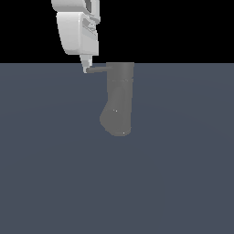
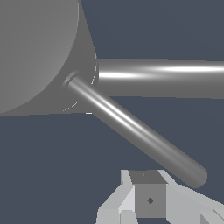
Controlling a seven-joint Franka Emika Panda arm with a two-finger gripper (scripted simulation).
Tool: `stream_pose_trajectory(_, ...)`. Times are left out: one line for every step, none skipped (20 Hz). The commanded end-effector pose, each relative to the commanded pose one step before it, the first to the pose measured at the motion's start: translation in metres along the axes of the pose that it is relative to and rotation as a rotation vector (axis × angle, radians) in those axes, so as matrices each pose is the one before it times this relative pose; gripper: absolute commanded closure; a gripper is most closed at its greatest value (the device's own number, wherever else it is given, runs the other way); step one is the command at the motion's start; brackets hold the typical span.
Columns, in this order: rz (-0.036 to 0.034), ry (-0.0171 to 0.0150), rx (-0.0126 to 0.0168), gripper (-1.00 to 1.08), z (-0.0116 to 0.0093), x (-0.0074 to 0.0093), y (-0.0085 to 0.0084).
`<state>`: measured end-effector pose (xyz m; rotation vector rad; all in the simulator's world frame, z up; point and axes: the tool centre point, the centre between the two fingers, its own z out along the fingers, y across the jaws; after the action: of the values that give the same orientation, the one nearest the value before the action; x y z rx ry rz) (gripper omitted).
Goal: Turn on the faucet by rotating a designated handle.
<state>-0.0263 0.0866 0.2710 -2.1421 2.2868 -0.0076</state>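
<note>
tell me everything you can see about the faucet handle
The handle is a thin, straight grey rod with a rounded free end, showing a glossy highlight in the wrist view. It juts out level from the top of the upright grey faucet, pointing toward the exterior view's left. The white pincer sits right at its free end; whether they actually touch cannot be told.

Grey faucet, grey handle, white end effector, slate-blue floor.
</note>
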Motion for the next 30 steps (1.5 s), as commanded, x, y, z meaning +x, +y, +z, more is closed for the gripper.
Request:
stream_pose_trajectory(0.01768,0.00344,-0.00574,1.08,-0.00017,0.01636,0.0063)
stream_pose_trajectory(0.00019,-0.00018,-0.00064,1.08,0.0002,0.00232,0.00199)
stream_pose_trajectory(0.0,0.0,0.0,1.08,-0.00011,0.00217,0.00218)
stream_pose_trajectory(0.0,0.0,0.0,1.08,-0.00011,0.00217,0.00218)
stream_pose_trajectory(0.0,0.0,0.0,1.08,-0.00011,0.00217,0.00218)
stream_pose_trajectory(0.00022,-0.00016,-0.00063,1.08,0.0002,0.00233,0.00199)
stream_pose_trajectory(0.0,0.0,0.0,1.08,-0.00011,0.00218,0.00219)
stream_pose_trajectory(0.0,0.0,0.0,1.08,-0.00012,0.00218,0.00219)
stream_pose_trajectory(0.00025,-0.00013,-0.00063,1.08,0.00019,0.00235,0.00199)
stream_pose_trajectory(0.0,0.0,0.0,1.08,-0.00012,0.00219,0.00219)
stream_pose_trajectory(0.0,0.0,0.0,1.08,-0.00012,0.00219,0.00219)
stream_pose_trajectory(0.00029,-0.0001,-0.00062,1.08,0.00017,0.00237,0.002)
stream_pose_trajectory(0.0,0.0,0.0,1.08,-0.00013,0.0022,0.0022)
stream_pose_trajectory(0.0,0.0,0.0,1.08,-0.00013,0.00221,0.0022)
stream_pose_trajectory(0.00034,-0.00007,-0.00059,1.08,0.00015,0.00241,0.00201)
stream_pose_trajectory(0.0,0.0,0.0,1.08,0.0,0.0,0.0)
stream_pose_trajectory(-0.01653,0.00148,0.00443,1.08,0.00031,-0.01116,-0.002)
stream_pose_trajectory(0.00093,-0.0001,-0.00028,1.08,-0.00002,0.00682,-0.00012)
stream_pose_trajectory(0.00093,-0.0001,-0.00028,1.08,-0.00002,0.00684,-0.00013)
stream_pose_trajectory(0.00114,-0.00012,-0.00034,1.08,0.00001,0.00695,-0.00016)
stream_pose_trajectory(0.00093,-0.00009,-0.00027,1.08,-0.00002,0.00685,-0.00014)
stream_pose_trajectory(0.00093,-0.00009,-0.00027,1.08,-0.00002,0.00685,-0.00014)
stream_pose_trajectory(0.00114,-0.00011,-0.00033,1.08,0.00001,0.00695,-0.00017)
stream_pose_trajectory(0.00094,-0.00009,-0.00027,1.08,-0.00002,0.00683,-0.00015)
stream_pose_trajectory(0.00094,-0.00008,-0.00026,1.08,-0.00003,0.0068,-0.00015)
stream_pose_trajectory(0.00094,-0.00008,-0.00026,1.08,-0.00003,0.00678,-0.00016)
stream_pose_trajectory(0.00115,-0.0001,-0.00032,1.08,0.0,0.00685,-0.00019)
stream_pose_trajectory(0.00094,-0.00008,-0.00026,1.08,-0.00003,0.0067,-0.00017)
stream_pose_trajectory(0.00094,-0.00007,-0.00025,1.08,-0.00003,0.00665,-0.00018)
stream_pose_trajectory(0.00094,-0.00007,-0.00025,1.08,-0.00003,0.00659,-0.00019)
